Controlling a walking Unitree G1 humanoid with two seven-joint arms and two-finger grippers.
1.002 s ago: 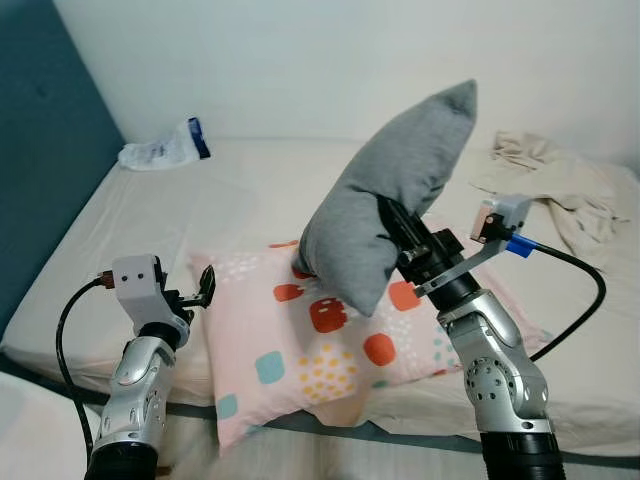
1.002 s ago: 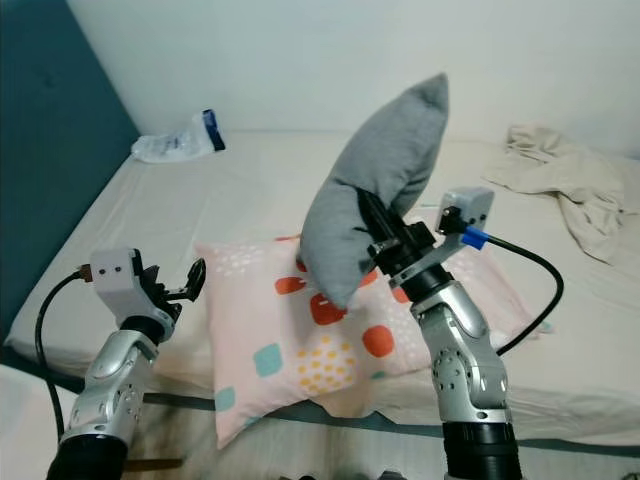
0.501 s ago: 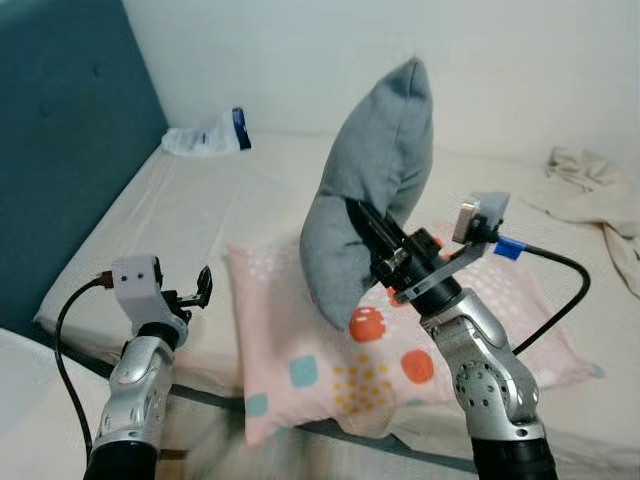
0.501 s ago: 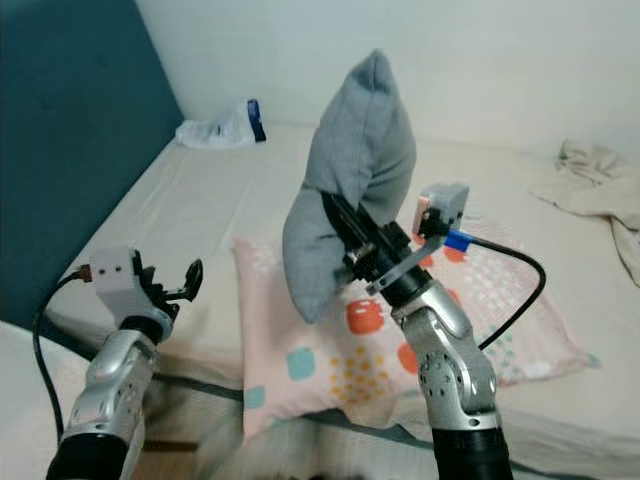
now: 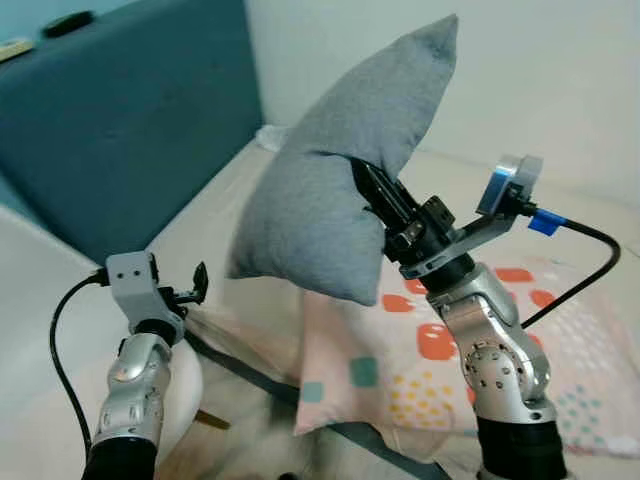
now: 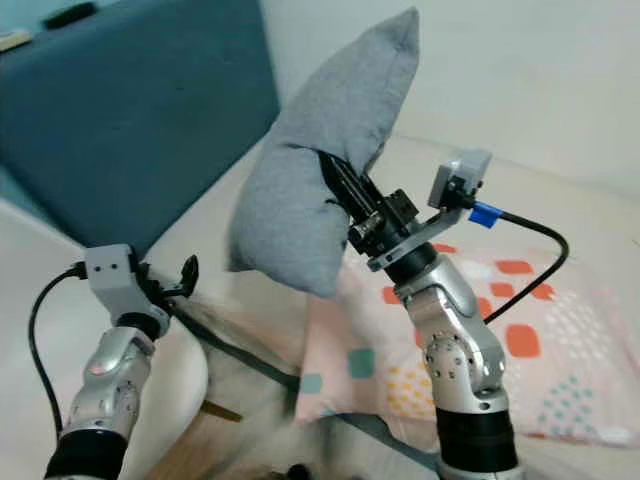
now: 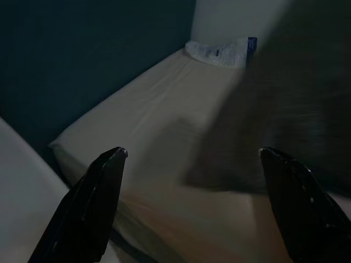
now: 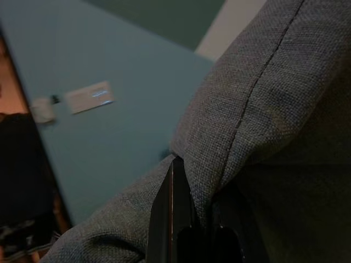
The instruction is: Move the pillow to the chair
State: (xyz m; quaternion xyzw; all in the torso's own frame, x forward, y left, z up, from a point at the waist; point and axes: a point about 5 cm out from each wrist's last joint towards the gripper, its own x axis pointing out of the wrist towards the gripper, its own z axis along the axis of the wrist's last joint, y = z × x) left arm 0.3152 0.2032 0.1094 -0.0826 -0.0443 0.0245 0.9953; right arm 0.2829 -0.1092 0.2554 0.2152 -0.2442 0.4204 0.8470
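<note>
The grey pillow (image 5: 335, 190) is held aloft over the bed edge (image 5: 250, 370), clamped in a pinched fold by the right gripper (image 5: 368, 187); the left gripper (image 5: 199, 284) is held low with fingers (image 7: 93, 203) spread, empty. Slippage is judged the main risk: a thin fold of soft knit fabric is gripped, and the bulk hangs to one side; a swing while walking could pull it free. The pillow is plump, woven-textured, seamed along its edge. The patterned pillow (image 5: 450, 350) lies flat on the bed, smooth, dotted with coloured shapes.

Silver jointed arms, black cables, grey wrist cam boxes, blue connector on right, black finger tools.
</note>
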